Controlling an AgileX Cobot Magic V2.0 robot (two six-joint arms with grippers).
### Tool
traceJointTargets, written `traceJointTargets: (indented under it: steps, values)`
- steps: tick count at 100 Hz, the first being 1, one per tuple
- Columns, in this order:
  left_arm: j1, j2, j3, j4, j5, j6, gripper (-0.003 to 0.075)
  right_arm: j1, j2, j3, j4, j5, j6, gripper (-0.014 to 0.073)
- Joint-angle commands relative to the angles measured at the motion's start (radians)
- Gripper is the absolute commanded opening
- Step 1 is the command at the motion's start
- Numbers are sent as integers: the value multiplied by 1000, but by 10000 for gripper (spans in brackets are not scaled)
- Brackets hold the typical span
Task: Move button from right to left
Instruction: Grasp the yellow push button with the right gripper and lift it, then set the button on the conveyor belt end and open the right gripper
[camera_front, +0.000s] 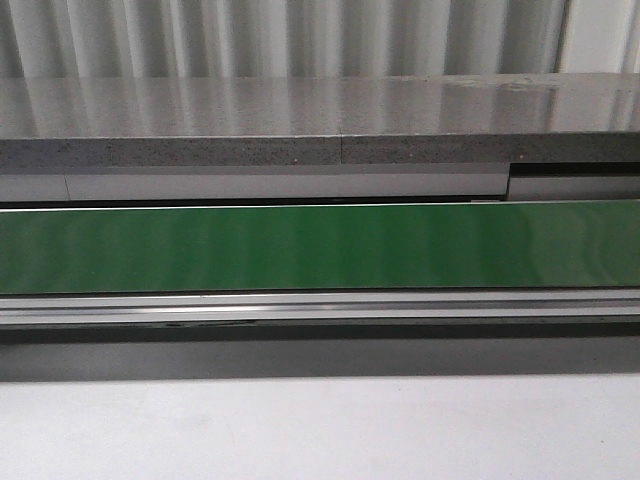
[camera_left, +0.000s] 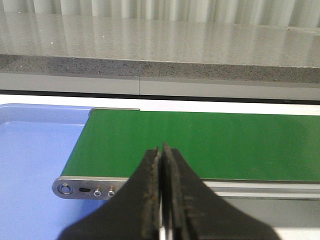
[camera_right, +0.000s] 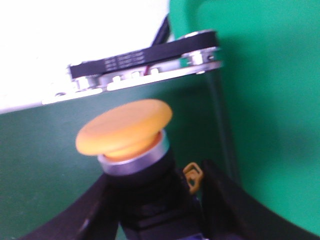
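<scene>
The button (camera_right: 125, 131) is blurred — its lower body seems hidden between the pincer's fingers (camera_right: 235, 205).

Button (camera_right: 125, 131): yellow-orange cap, silver collar, dark body, tilted, between fingers (camera_right: 235, 205).

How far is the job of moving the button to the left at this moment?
Done: the right pincer is shut on the button, its fingers on both sides of the body under the yellow-orange cap. In hand: it holds the button over green surface. Left: the whole transfer. The green belt is bare in the front view, and the left pincer is shut and empty near the blue tray.
</scene>
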Motion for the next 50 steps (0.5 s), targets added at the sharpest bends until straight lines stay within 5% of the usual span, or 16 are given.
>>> traceJointTargets:
  steps: [1, 33, 50]
  values:
    - [0, -34, 25, -1, -78, -6, -20, 1, -49, -12, 6, -11, 6, 165]
    - [0, -34, 25, -1, -78, -6, -20, 1, -1, 12, 6, -9, 6, 179]
    - [0, -34, 25, -1, -78, -6, -20, 1, -1, 12, 6, -2, 5, 370]
